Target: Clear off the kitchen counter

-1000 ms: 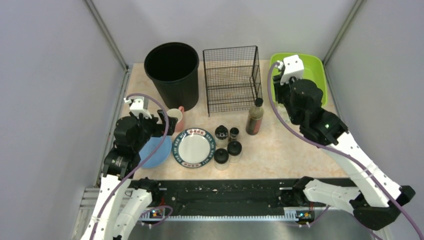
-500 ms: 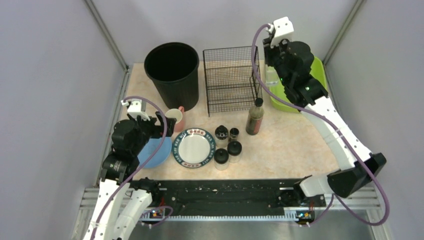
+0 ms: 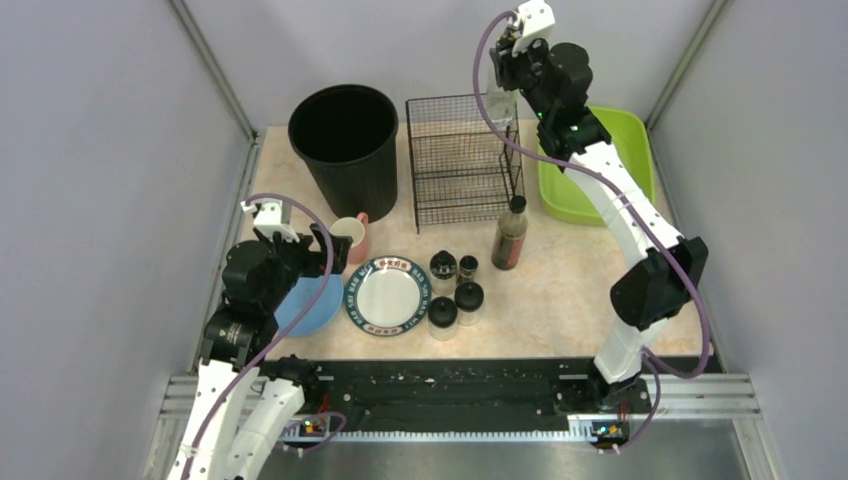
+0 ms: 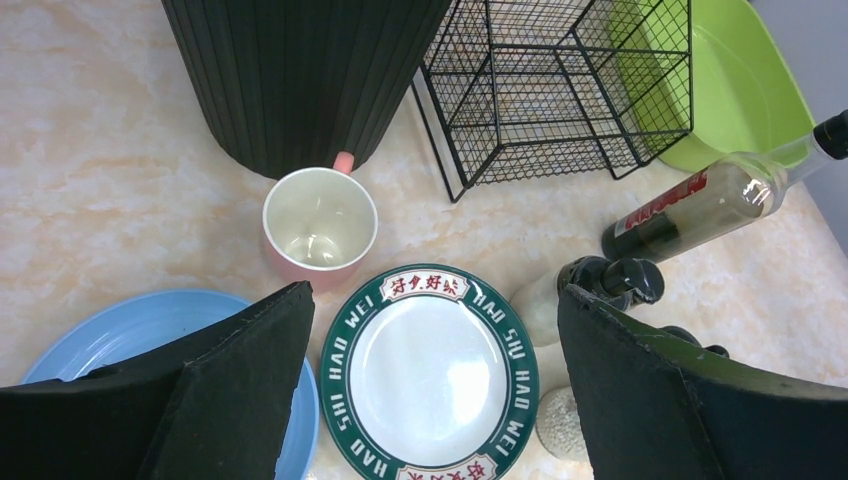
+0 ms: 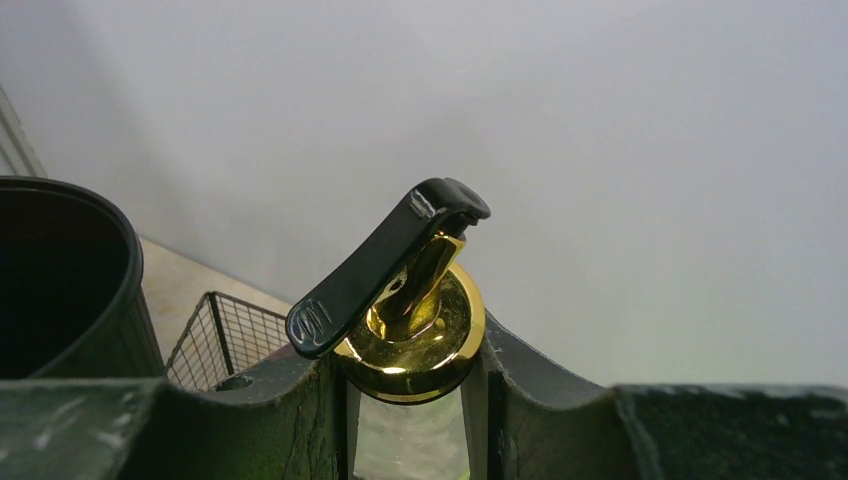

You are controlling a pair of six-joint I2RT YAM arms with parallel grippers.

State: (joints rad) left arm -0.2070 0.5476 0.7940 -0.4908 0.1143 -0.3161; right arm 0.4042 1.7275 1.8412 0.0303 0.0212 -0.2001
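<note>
The kitchen counter (image 3: 575, 290) is a beige speckled top holding dishes and bottles. My right gripper (image 3: 508, 82) is raised high over the back right corner of the wire rack (image 3: 462, 155). It is shut on a clear pump bottle (image 5: 410, 335) with a gold collar and black pump head, which hangs below it in the top view (image 3: 503, 108). My left gripper (image 4: 435, 292) is open and empty, hovering above the green-rimmed white plate (image 4: 430, 370), with the blue plate (image 4: 120, 325) at its left and the pink cup (image 4: 320, 225) ahead.
A black bin (image 3: 345, 145) stands at the back left, and a lime-green tray (image 3: 600, 160) at the back right. A dark sauce bottle (image 3: 510, 235) and several dark-lidded shakers (image 3: 443, 265) stand mid-counter. A black rail (image 3: 450, 385) runs along the front.
My right arm has risen from the green tray and swung left, carrying the pump bottle up over the wire rack. My left arm has barely moved.
</note>
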